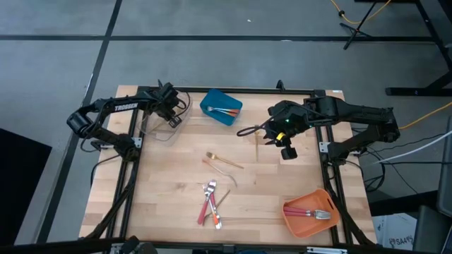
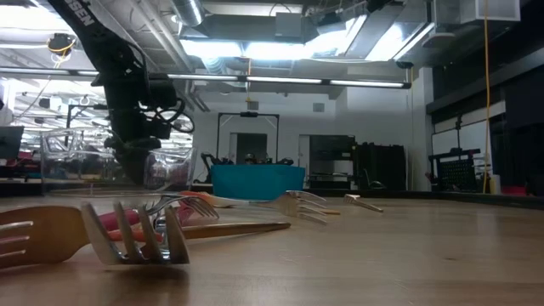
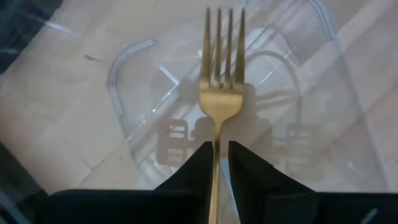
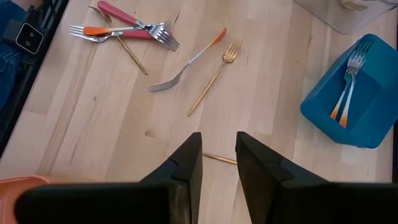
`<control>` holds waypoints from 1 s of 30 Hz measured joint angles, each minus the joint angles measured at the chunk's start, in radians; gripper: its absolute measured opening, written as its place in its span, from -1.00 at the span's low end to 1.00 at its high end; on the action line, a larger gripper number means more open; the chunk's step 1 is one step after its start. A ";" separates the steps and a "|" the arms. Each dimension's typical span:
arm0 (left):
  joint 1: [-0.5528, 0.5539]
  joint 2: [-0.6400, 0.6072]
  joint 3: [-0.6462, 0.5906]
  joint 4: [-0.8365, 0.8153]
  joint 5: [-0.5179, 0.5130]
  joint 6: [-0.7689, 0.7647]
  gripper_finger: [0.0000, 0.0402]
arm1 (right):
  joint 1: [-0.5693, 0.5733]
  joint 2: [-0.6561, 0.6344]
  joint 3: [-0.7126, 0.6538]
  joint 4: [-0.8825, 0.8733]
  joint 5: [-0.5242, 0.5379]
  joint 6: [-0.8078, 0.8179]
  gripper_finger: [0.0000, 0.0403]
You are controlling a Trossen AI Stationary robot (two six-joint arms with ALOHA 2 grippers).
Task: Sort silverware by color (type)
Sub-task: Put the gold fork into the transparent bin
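My left gripper (image 3: 219, 155) hangs pointing down over the clear bin (image 3: 143, 93) at the table's far left (image 1: 166, 125). A gold fork (image 3: 220, 74) stands between its slightly parted fingers, tines toward the bin's floor. My right gripper (image 4: 219, 155) is open and empty, high over the table's far right (image 1: 286, 144). Loose silverware lies mid-table: a gold fork (image 4: 214, 78), an orange-handled fork (image 4: 186, 62), and a crossed heap of red- and orange-handled pieces (image 4: 124, 28) nearer the front (image 1: 210, 204). My left gripper has the gold fork's handle (image 3: 217, 152), just below the head, between its two fingers, which come from above and lie along the fork. A thin strip of light shows between the handle and one finger (image 3: 239, 163). Whether either finger touches the handle I cannot tell.
A blue bin (image 1: 220, 108) at the far middle holds two orange-handled forks. An orange bin (image 1: 311, 212) at the near right holds red-handled pieces. A thin gold utensil (image 4: 219, 159) lies on the wood below my right gripper. Bare wood lies between the bins.
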 joint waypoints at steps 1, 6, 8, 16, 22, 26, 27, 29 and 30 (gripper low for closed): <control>0.000 0.000 0.000 0.001 0.002 -0.001 -0.78 | 0.000 0.000 0.000 -0.002 0.000 0.000 -0.56; -0.001 0.000 0.000 0.002 0.011 -0.003 -0.77 | 0.000 0.000 0.000 -0.018 0.012 -0.001 -0.56; -0.001 -0.001 0.001 0.002 -0.002 -0.004 -0.77 | 0.000 -0.003 0.000 -0.026 0.033 -0.002 -0.56; -0.001 -0.042 0.002 -0.002 -0.004 -0.008 -0.77 | 0.000 -0.051 0.000 -0.101 0.129 -0.002 -0.56; -0.002 -0.145 0.002 -0.002 0.012 -0.041 -0.77 | 0.000 -0.114 -0.036 -0.108 0.129 -0.037 -0.56; -0.019 -0.235 0.003 -0.001 0.038 -0.062 -0.77 | 0.000 -0.158 -0.115 -0.085 0.129 -0.103 -0.56; -0.028 -0.257 0.003 -0.001 0.040 -0.062 -0.77 | 0.000 -0.165 -0.136 -0.067 0.129 -0.121 -0.56; -0.052 -0.301 0.004 0.003 0.040 -0.063 -0.77 | -0.001 -0.178 -0.178 -0.040 0.129 -0.157 -0.56; -0.066 -0.321 0.004 0.006 0.040 -0.066 -0.77 | -0.001 -0.180 -0.195 -0.031 0.129 -0.169 -0.56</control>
